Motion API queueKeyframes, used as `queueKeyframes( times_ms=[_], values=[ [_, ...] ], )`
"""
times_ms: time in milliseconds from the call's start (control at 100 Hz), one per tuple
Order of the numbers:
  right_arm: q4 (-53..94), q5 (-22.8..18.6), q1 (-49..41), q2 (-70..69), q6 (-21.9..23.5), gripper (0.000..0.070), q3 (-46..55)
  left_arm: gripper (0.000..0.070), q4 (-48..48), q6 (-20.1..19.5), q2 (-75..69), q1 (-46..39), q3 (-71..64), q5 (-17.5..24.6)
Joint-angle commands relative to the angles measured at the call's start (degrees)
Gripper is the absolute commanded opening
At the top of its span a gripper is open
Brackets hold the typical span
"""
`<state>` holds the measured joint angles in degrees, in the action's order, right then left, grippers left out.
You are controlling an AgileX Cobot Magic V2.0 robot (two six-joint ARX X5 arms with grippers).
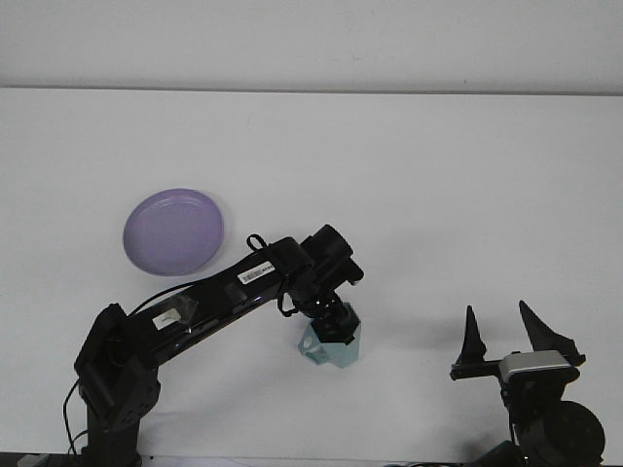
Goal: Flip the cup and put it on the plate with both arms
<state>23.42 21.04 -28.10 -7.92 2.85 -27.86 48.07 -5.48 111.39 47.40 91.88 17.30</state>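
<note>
The surface (419, 175) is plain white, with no pattern. The plate (173, 232) is a soft lilac purple, slightly darker along its rim. The cup (336, 342) is pale teal, unmarked. Both arms are black; the left one carries small white labels, and the right gripper (503, 334) has a silver-grey block at its base.

My left arm (209, 306) reaches forward and down; the right gripper (501, 336) points level, forward, fingers spread.

white table (438, 195) bears a purple plate (173, 232) and teal cup (336, 342).
</note>
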Motion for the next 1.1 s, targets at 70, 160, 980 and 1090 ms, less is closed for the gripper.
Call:
queueKeyframes(
  times_ms=[70,160,980,1090],
  values=[
    [-0.5,-0.1,-0.3,-0.2,0.6,0.0522,-0.2,0.0012,1.8,-0.2,1.1,-0.4,2.4,-2.8],
    [-0.5,0.0,-0.3,-0.2,0.6,0.0522,-0.2,0.0012,3.4,0.0,0.9,-1.9,4.3,-2.9],
    [-0.5,-0.2,-0.3,-0.2,0.6,0.0522,-0.2,0.0012,8.9,1.0,-5.9,-42.4,9.9,-6.4],
    [-0.5,-0.2,-0.3,-0.2,0.6,0.0522,-0.2,0.0012,8.6,-0.7,-5.6,-45.8,9.9,-10.9]
  ],
)
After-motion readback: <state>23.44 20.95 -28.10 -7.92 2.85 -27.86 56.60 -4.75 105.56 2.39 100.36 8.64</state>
